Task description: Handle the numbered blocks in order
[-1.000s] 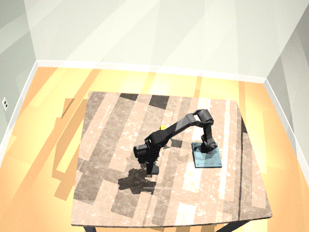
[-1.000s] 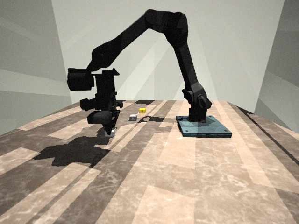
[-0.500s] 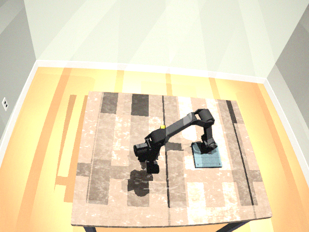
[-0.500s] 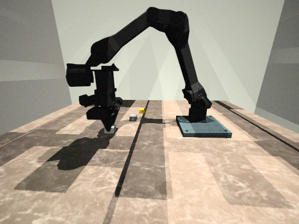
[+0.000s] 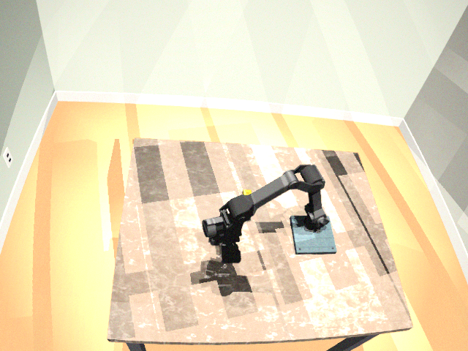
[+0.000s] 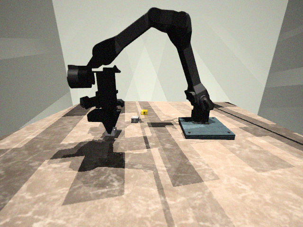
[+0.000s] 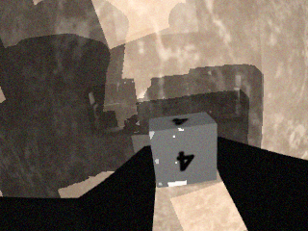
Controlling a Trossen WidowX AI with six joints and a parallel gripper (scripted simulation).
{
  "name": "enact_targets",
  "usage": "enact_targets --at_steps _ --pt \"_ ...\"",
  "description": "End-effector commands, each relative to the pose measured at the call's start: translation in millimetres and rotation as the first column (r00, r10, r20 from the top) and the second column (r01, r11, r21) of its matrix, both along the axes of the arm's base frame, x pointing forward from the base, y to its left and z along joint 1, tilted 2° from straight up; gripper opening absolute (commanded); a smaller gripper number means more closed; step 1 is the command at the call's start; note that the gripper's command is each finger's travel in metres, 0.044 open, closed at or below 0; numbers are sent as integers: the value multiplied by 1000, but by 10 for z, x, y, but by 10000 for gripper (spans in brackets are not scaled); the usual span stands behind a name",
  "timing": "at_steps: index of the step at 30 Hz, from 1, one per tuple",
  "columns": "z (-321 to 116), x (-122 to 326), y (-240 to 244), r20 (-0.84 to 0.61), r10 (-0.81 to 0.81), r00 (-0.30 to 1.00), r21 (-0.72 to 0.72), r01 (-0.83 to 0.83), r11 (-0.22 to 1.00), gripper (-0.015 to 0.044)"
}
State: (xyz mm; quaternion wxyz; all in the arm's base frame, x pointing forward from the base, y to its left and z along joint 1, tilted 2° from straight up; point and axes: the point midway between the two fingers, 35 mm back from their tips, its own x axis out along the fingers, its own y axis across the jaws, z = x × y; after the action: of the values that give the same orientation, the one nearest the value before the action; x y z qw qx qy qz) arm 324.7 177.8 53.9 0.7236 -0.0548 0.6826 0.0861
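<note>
A grey block with a black 4 is between the two black fingers of my gripper. The fingers meet its left and right sides in the wrist view, so the gripper is shut on it. The block is upright, at or just above the table; any small gap beneath it cannot be told. A yellow block stands farther back, with a dark digit that looks like 2. Another grey block stands between them; its digit is not readable and the arm hides it in the top view.
The arm's blue base plate is at the right of the table. The arm arches from it over the table, above the area near the yellow block in the top view. Dark shadows lie around the gripper.
</note>
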Motion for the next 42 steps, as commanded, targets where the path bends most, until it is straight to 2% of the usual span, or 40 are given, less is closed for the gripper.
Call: enact_targets --at_steps 1,13,24,27,30,34,36,42 --pt "-92 -7 -10 -6 -4 1000 -9 3 1000 120" --pt "-116 -7 -10 -6 -4 1000 -9 3 1000 120" --pt "-116 -7 -10 -6 -4 1000 -9 3 1000 400" --pt "-87 -6 -10 -6 -4 1000 -9 3 1000 400" --pt "217 -20 -22 -6 -4 1000 -9 3 1000 400" --pt "246 -23 -24 -6 -4 1000 -9 3 1000 400" --pt "332 -16 -22 -6 -4 1000 -9 3 1000 348" --pt "1032 -56 -54 -6 -4 1000 -9 3 1000 190"
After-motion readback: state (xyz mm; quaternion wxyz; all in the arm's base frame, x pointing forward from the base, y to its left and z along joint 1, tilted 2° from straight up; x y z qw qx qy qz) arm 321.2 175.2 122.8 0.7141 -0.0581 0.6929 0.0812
